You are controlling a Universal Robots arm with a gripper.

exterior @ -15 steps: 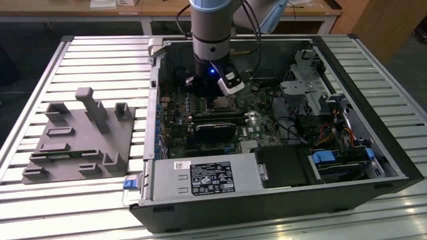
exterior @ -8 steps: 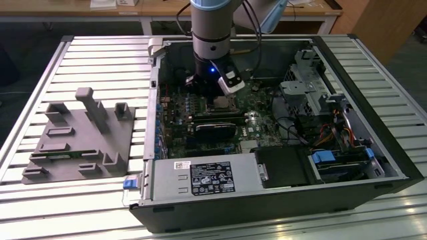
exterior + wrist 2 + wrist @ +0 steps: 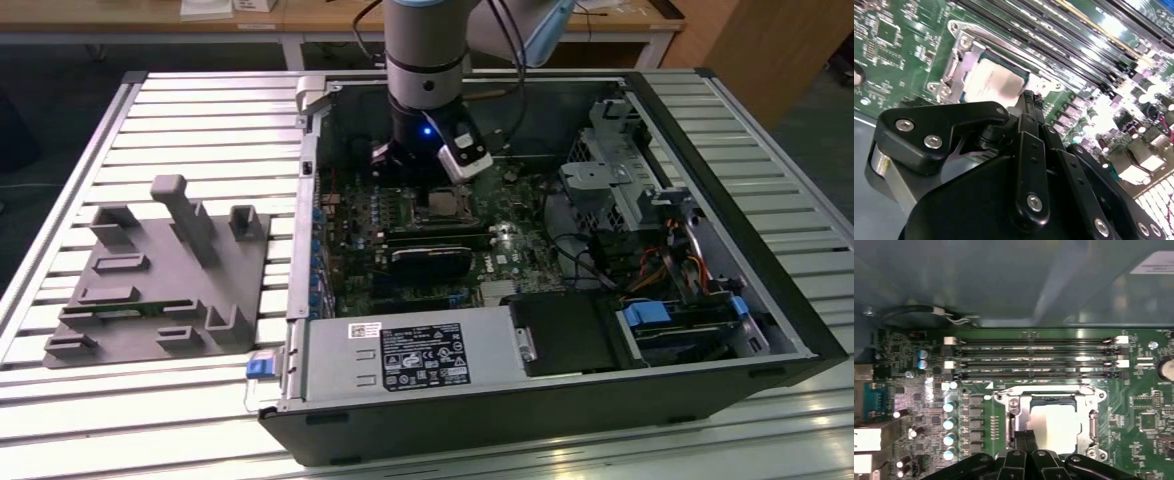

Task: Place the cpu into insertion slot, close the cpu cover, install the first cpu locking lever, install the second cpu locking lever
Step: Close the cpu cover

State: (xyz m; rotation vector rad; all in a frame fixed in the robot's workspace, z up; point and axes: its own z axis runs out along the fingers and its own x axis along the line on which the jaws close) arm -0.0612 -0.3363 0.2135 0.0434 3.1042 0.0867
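In the exterior view the gripper (image 3: 430, 190) is seen lowered into the open computer case (image 3: 400, 360), just over the insertion slot (image 3: 442, 206). In the second wrist view the cpu (image 3: 994, 82) is shown lying in that slot, framed by the cpu cover (image 3: 960, 52) laid flat over it. In the first wrist view the fingers are seen pressed together at the cpu's edge, beside the memory slots (image 3: 1034, 357).

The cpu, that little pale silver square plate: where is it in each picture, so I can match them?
Exterior view: the pale silver-grey square cpu sits mid-case, directly under the arm.
First wrist view: cpu inside a silvery metal frame, beside the long black memory slots.
Second wrist view: cpu in the same frame, slots alongside.
Shared landmark: the green circuit board around it.
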